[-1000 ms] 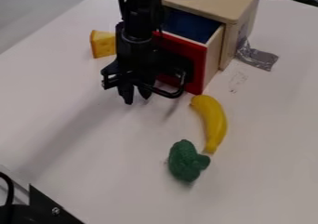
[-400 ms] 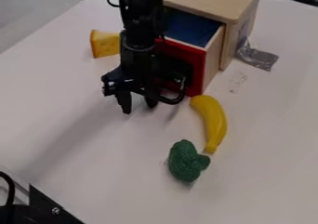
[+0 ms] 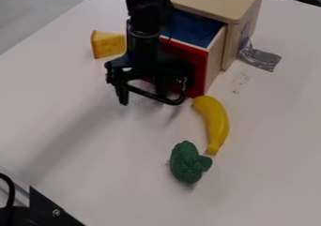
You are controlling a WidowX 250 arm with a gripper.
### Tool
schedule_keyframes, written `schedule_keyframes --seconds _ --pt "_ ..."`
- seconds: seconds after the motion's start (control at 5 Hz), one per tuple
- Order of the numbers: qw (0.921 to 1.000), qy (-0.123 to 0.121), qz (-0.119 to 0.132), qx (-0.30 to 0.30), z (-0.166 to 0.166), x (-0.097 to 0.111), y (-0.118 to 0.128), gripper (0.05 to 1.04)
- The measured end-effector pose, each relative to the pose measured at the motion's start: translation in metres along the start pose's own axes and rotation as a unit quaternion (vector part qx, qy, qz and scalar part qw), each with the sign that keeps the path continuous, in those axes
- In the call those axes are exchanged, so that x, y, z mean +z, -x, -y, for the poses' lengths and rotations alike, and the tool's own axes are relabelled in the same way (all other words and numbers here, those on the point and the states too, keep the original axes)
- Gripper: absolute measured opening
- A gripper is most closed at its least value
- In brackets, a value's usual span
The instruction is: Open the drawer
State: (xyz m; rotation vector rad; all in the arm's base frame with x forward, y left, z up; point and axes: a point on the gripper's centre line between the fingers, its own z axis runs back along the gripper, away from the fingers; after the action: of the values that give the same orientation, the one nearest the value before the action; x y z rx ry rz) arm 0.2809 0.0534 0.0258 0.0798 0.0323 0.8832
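The gripper [image 3: 142, 93] hangs just in front of the drawer's red front [image 3: 197, 63], toward its left side. It is open, one finger to the left of the black looped handle [image 3: 150, 96], the other partly hidden behind it. The drawer, blue inside [image 3: 188, 29], stands pulled out from the wooden cabinet [image 3: 216, 0]. The arm covers the left part of the red front. Whether the gripper touches the handle, I cannot tell.
A yellow banana [image 3: 214, 122] lies close by the drawer's front corner, with green broccoli [image 3: 187, 163] below it. A cheese wedge [image 3: 106, 44] sits left of the arm. Silver tape [image 3: 260, 58] is at the cabinet's right side.
The gripper has first come down, then risen again, and its fingers have spread wider apart. The arm above it has shifted right. The drawer stands nearly as before, still pulled out.
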Motion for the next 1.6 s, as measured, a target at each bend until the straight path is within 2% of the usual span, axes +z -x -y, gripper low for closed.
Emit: schedule_keyframes --seconds 0.2,0.4,0.6,0.8,1.0,1.2,1.4,1.6 --pt "0.9986 0.030 -0.003 -0.043 0.018 0.032 -0.011 0.999" --pt "0.9942 0.049 0.009 -0.095 0.033 0.071 -0.023 0.999" --pt "0.9809 0.029 0.001 -0.192 0.047 0.088 -0.007 0.999" --pt "0.9575 -0.006 -0.017 -0.288 0.048 0.088 0.013 0.999" --pt "0.9298 -0.027 -0.024 -0.366 0.034 0.086 0.035 0.999" --pt "0.9148 -0.031 -0.036 -0.401 0.021 0.084 0.049 0.999" --pt "0.9101 -0.018 -0.028 -0.413 0.016 0.097 0.055 0.999" --pt "0.9101 0.023 0.000 -0.414 0.010 0.126 0.066 0.999"
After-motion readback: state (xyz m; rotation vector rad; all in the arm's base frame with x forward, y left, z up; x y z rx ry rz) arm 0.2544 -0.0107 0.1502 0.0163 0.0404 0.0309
